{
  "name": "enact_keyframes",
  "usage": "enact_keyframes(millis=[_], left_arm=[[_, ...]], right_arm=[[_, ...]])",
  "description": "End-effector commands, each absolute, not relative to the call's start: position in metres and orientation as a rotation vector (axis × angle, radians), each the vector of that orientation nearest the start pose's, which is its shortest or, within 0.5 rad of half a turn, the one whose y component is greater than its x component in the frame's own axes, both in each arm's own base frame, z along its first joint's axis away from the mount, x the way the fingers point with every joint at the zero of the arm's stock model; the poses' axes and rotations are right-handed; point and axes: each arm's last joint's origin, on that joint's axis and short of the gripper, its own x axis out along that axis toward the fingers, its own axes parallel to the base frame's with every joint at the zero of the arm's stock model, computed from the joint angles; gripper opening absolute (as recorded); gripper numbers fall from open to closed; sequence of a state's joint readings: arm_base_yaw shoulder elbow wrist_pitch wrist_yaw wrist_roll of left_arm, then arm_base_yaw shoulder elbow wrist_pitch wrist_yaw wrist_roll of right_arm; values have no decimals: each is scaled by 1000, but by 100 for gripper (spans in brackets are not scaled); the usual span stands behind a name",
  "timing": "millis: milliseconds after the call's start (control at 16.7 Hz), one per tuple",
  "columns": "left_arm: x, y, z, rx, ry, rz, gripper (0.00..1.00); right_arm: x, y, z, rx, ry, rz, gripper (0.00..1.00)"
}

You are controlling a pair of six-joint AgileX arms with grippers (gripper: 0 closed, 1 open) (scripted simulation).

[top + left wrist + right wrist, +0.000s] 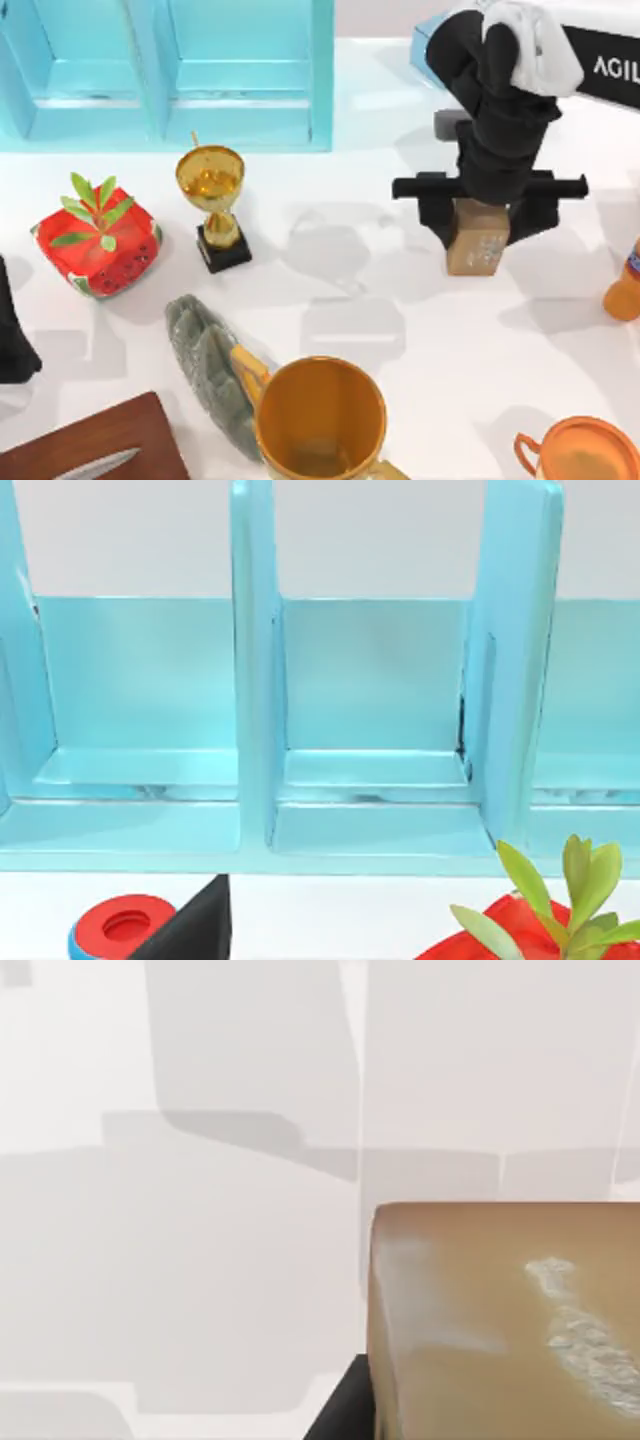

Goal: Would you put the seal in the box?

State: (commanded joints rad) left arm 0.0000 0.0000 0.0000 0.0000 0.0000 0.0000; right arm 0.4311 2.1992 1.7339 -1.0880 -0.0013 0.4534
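Observation:
The seal (pixel 478 245) is a tan block with whitish speckles, standing at the right of the table's middle. My right gripper (pixel 483 222) comes down over it from above, a black finger pressed against each side, shut on it. In the right wrist view the seal (pixel 500 1330) is very close, with one dark fingertip (pixel 345 1418) against its side and white table behind. The box (pixel 170 70) is a light-blue open case with dividers at the back left; its compartments (pixel 370 730) face the left wrist camera. My left arm (pixel 12 335) is parked at the left edge.
A gold trophy (pixel 212 200) and a red cube with green leaves (pixel 97 245) stand in front of the box. A grey-green ridged lump (pixel 208 370), an orange mug (pixel 320 420), a wooden board (pixel 100 445), an orange bottle (pixel 625 285) and an orange cup (pixel 582 452) line the front and right.

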Motion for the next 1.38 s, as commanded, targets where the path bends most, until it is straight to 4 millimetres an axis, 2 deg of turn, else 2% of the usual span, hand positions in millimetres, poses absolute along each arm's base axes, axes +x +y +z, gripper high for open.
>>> enact_keyframes(millis=[240, 540, 900, 960, 1080, 1260, 1380], left_arm=[[106, -1, 160, 0, 0, 0, 100], [106, -1, 160, 0, 0, 0, 100], [106, -1, 160, 0, 0, 0, 100], [106, -1, 160, 0, 0, 0, 100], [106, -1, 160, 0, 0, 0, 100], [106, -1, 160, 0, 0, 0, 100], [106, -1, 160, 0, 0, 0, 100]], right_arm=[[386, 183, 184, 1, 1607, -21, 0], [383, 181, 230, 14, 1574, -9, 0], [385, 176, 233, 18, 1562, -13, 0], [388, 167, 237, 24, 1545, -18, 0], [397, 135, 247, 39, 1500, -42, 0], [405, 59, 264, 73, 1445, -118, 0], [399, 0, 270, 72, 1440, -159, 0]])
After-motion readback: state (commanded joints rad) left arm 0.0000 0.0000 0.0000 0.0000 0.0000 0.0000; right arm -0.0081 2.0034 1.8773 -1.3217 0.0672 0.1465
